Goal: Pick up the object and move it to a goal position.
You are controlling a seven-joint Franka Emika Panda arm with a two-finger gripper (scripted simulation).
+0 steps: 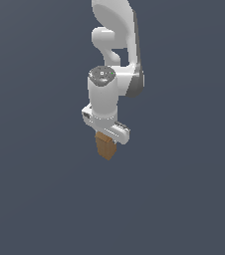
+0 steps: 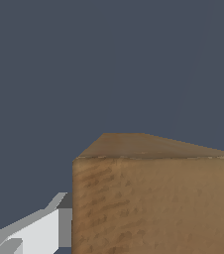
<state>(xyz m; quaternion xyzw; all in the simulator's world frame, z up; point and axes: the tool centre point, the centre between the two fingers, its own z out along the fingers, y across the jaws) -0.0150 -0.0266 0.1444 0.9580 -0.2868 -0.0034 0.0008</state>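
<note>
The brown-orange wooden block (image 1: pixel 105 146) hangs upright from under my white gripper (image 1: pixel 106 138) in the middle of the exterior view. The gripper is shut on its upper part and the block's lower end sticks out below the hand. The fingers are hidden behind the hand and the block in this view. In the wrist view the block (image 2: pixel 153 198) fills the near part of the picture, with faint grain on its face. One white finger (image 2: pixel 39 228) shows pressed against its side.
The white arm (image 1: pixel 114 45) rises above the hand to the upper edge of the exterior view. Around it there is only a plain dark grey-blue surface (image 1: pixel 35 189), with no other objects or marked spot in view.
</note>
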